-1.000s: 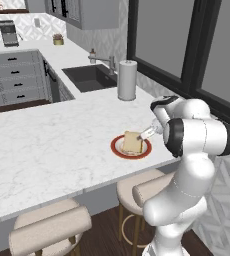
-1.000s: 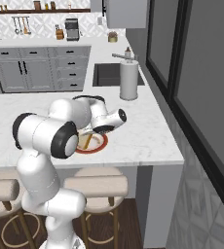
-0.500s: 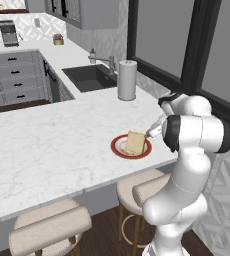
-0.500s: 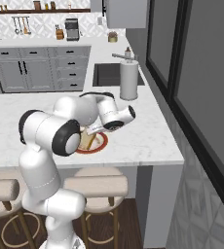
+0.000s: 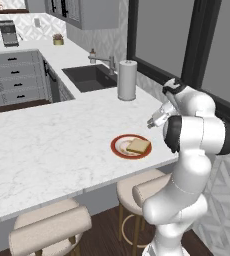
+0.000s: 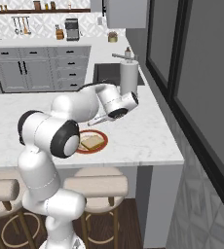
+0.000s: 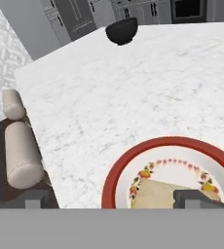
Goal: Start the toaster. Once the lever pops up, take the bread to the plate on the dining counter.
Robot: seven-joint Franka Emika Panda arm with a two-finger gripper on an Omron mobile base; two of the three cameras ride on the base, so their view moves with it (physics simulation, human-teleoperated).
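The bread (image 5: 138, 146) lies flat on the red-rimmed plate (image 5: 118, 148) near the front edge of the dining counter (image 5: 52, 145). My gripper (image 5: 154, 121) hangs open just above and to the right of the plate, with nothing between its fingers. In the right base view the gripper (image 6: 100, 119) points down and left at the plate (image 6: 102, 145) and the bread (image 6: 92, 142). In the hand view the gripper (image 7: 116, 200) is spread wide over the plate's rim (image 7: 133, 158) and a corner of the bread (image 7: 155, 193). A small grey appliance (image 5: 8, 27) stands on the far back counter; I cannot tell whether it is the toaster.
A white paper towel roll (image 5: 127, 80) stands by the sink (image 5: 89, 77) behind the plate. A black bowl (image 7: 121, 30) sits at the counter's far end. Beige stools (image 5: 52, 230) stand under the overhang. Dark windows line the right wall.
The fingers have spread off the bread, which was tilted and now lies flat on the plate. The hand has risen and drawn back to the right.
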